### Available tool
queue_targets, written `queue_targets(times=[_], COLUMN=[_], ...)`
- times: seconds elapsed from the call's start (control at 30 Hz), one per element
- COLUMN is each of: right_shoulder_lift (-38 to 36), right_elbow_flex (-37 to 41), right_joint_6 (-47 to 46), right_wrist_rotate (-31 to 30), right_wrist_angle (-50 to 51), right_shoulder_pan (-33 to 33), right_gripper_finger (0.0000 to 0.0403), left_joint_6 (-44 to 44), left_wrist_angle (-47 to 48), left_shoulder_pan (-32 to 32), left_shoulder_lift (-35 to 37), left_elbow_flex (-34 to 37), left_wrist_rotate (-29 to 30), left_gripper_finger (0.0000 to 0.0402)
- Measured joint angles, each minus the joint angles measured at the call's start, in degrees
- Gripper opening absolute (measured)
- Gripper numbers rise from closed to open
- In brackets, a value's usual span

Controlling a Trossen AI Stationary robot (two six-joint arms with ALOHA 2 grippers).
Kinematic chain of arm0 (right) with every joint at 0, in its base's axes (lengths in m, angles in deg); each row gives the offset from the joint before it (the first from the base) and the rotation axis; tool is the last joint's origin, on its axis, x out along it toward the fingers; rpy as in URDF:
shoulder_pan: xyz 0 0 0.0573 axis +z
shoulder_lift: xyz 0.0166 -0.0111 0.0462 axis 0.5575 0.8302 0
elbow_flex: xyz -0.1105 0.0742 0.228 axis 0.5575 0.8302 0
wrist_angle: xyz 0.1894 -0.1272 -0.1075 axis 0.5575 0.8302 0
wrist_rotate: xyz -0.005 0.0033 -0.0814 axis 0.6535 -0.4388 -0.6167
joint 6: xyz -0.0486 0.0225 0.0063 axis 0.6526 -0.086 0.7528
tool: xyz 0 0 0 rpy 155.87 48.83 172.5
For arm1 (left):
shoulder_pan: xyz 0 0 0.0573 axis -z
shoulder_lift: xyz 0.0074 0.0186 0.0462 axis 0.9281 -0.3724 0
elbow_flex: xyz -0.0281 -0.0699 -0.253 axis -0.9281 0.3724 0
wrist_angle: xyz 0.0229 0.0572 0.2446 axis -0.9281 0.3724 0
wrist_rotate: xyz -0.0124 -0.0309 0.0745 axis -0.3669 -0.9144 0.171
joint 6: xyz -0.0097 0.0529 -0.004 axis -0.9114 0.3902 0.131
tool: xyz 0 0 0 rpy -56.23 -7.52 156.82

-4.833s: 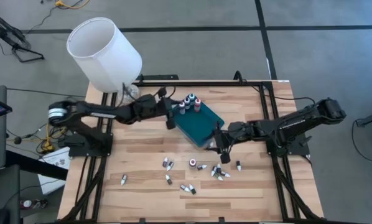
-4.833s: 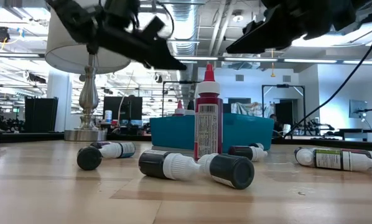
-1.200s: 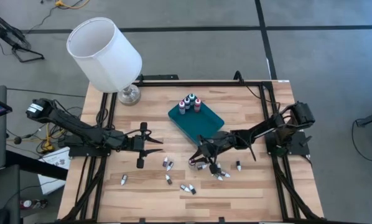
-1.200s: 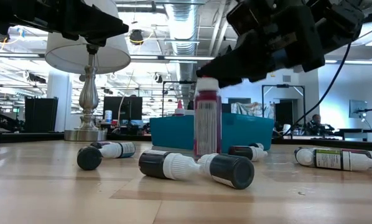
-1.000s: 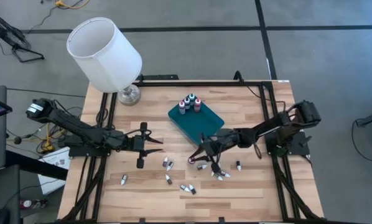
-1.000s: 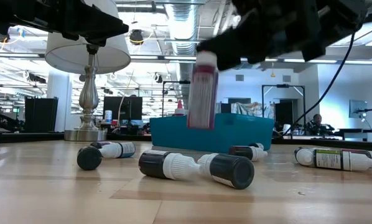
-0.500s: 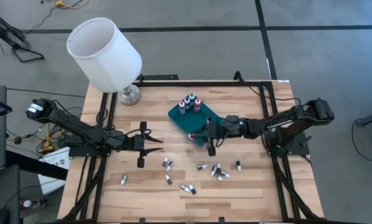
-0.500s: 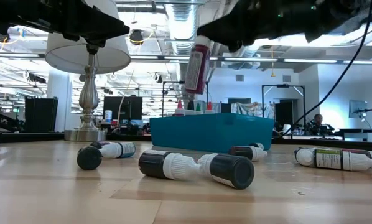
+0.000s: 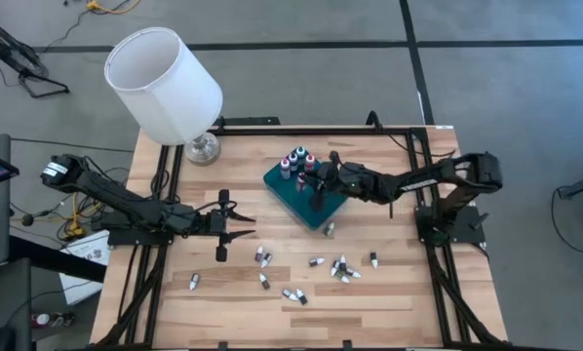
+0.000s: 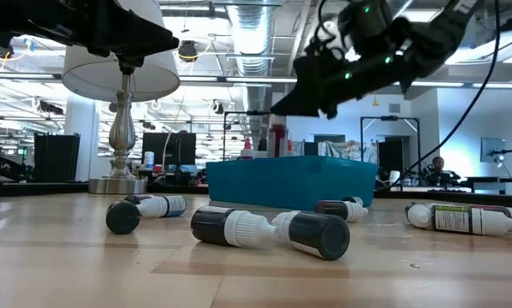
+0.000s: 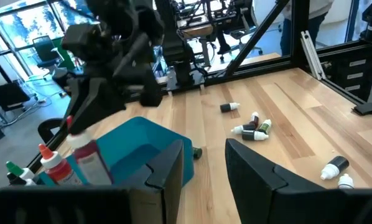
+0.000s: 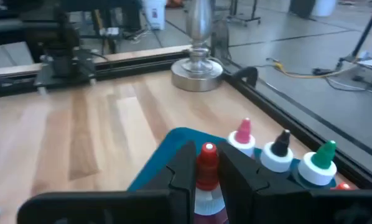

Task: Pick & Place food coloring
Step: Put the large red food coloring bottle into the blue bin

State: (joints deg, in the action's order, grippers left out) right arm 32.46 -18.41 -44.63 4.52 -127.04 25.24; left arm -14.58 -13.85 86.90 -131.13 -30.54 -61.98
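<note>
The right gripper [image 9: 316,188], fingers clamped on a red-capped bottle [image 12: 207,163], has carried it from the worktop's scattered bottles up over the teal tray [image 9: 316,210], toward twelve o'clock. Release beside the standing bottles [image 9: 297,161] seems next. The left gripper [image 9: 235,223] waits at nine o'clock, fingers apart, empty.

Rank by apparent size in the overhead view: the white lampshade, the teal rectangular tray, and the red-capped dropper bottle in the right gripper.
1. White lampshade, clearly the largest, though it stands nearer the camera.
2. Teal rectangular tray, partly covered by the right gripper.
3. Red-capped dropper bottle, tiny and hard to pick out overhead.
</note>
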Motion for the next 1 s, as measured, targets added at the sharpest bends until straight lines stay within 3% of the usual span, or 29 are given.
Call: queue_targets(times=[1.0], right_shoulder_lift=[8.45], right_elbow_flex=[-0.55], right_joint_6=[7.44], right_wrist_rotate=[2.18], right_wrist_angle=[-10.31], right_shoulder_pan=[-4.25], right_gripper_finger=[0.0047], left_joint_6=[-0.04], left_wrist_angle=[0.36], left_shoulder_pan=[0.0], left_shoulder_lift=[-0.02], left_elbow_flex=[0.0], left_wrist_rotate=[-0.02], left_gripper_finger=[0.0114])
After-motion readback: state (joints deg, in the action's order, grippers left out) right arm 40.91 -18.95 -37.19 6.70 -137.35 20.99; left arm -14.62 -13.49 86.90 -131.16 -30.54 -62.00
